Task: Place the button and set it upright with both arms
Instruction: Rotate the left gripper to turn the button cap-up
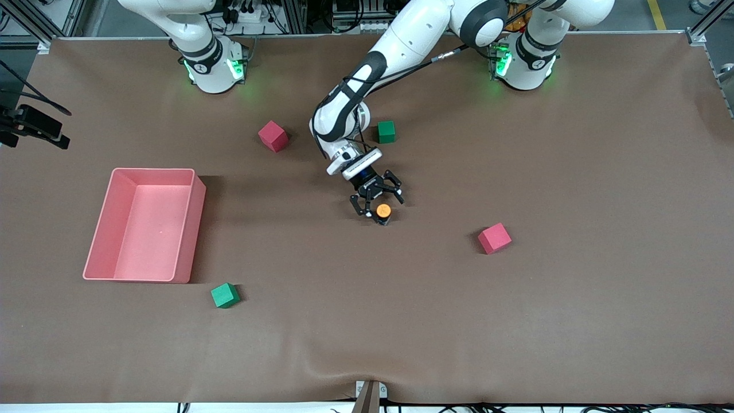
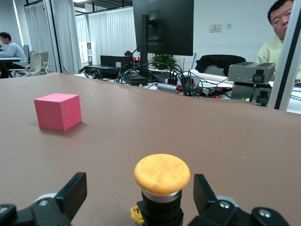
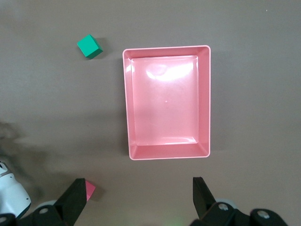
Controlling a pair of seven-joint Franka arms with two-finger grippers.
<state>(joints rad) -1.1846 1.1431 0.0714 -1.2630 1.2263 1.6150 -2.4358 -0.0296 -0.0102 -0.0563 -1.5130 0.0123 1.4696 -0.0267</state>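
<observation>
From the front camera we see the left gripper [image 1: 377,200] low at mid-table, fingers spread around the button [image 1: 383,211] — a black cylinder, orange domed cap up.

Its wrist view shows the button's axis vertical between parted matte fingers [image 2: 205,193].

The right gripper [image 3: 138,200], open, waits above the glossy pink bin [image 3: 167,101].

The surface [image 1: 516,321] wears a matt brown cloth-like cover, faintly rippled at its near edge. The pink bin [image 3: 167,150] looks like smooth plastic with a soft sheen inside. The button [image 2: 162,173] has a matt, slightly grainy orange cap over a shiny metal ring. The pink block [image 2: 58,111] looks matt, like foam.
</observation>
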